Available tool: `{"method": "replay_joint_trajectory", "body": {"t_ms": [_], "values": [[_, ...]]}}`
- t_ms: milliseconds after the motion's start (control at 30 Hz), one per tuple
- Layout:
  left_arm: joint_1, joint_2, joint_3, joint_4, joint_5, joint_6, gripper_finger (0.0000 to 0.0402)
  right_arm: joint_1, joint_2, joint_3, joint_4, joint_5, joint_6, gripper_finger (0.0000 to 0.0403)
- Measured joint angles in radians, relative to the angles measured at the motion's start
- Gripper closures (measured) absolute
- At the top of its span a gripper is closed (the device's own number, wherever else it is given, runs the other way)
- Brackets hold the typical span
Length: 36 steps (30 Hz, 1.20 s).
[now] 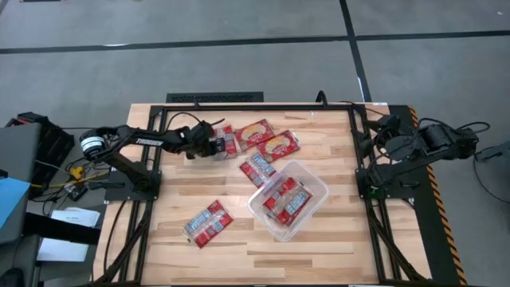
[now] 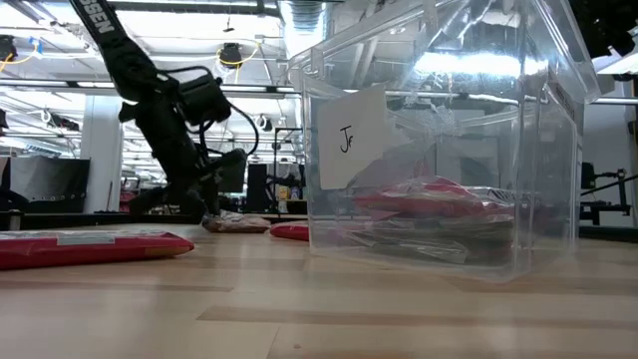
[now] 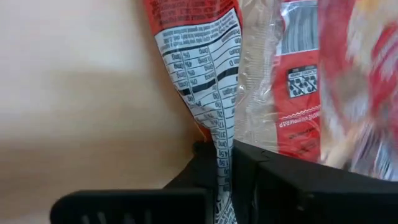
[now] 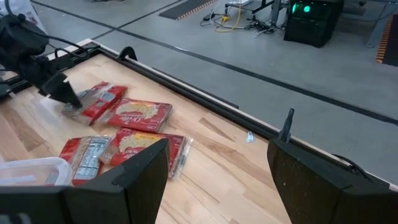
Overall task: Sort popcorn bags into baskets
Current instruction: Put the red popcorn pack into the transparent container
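Note:
Several red popcorn bags lie flat on the wooden table: two at the far middle (image 1: 255, 131) (image 1: 279, 146), one beside the tub (image 1: 257, 168), and one near the front left (image 1: 209, 223). The clear plastic tub (image 1: 288, 199) stands right of centre with several bags inside (image 2: 439, 204). My left gripper (image 1: 213, 146) reaches in from the left and is shut on the leftmost far bag (image 1: 226, 140). My right gripper (image 4: 217, 180) waits open at the table's right edge, away from every bag. My left gripper (image 3: 225, 168) pinches the bag's left edge (image 3: 217, 134), the side with the white nutrition panel, between its two fingers. The fingers come from the table's left, slanting down. The rest of the bag (image 4: 99, 102) lies on the table beside the neighbouring bag.
A black metal frame (image 1: 263, 106) runs around the table's far and side edges. The tub carries a white label (image 2: 349, 140) on its near wall. Bare wood lies at the table's near edge and between the tub and the front-left bag.

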Motion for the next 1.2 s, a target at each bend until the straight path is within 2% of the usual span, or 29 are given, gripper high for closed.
{"method": "replay_joint_trajectory", "body": {"t_ms": [133, 433, 667, 967, 1200], "values": [[-0.023, -0.069, 0.04, -0.034, 0.03, 0.005, 0.0401, 0.0, 0.0, 0.0, 0.0, 0.0, 0.001, 0.0107], [-0.11, -0.28, 0.162, -0.118, -0.011, -0.011, 0.0401, 0.0, 0.0, 0.0, 0.0, 0.002, 0.002, 0.0107], [-0.272, -0.304, 0.312, -0.123, -0.017, -0.027, 0.0401, 0.0, 0.0, 0.0, -0.001, 0.005, 0.002, 0.0107], [-0.513, -0.182, 0.585, -0.122, -0.181, 0.04, 0.0401, 0.0, 0.0, 0.0, -0.011, 0.006, 0.001, 0.0107], [-0.589, 0.021, 0.778, -0.173, -0.178, 0.097, 0.0401, 0.0, 0.0, 0.0, -0.015, 0.0, 0.002, 0.0107]]}}
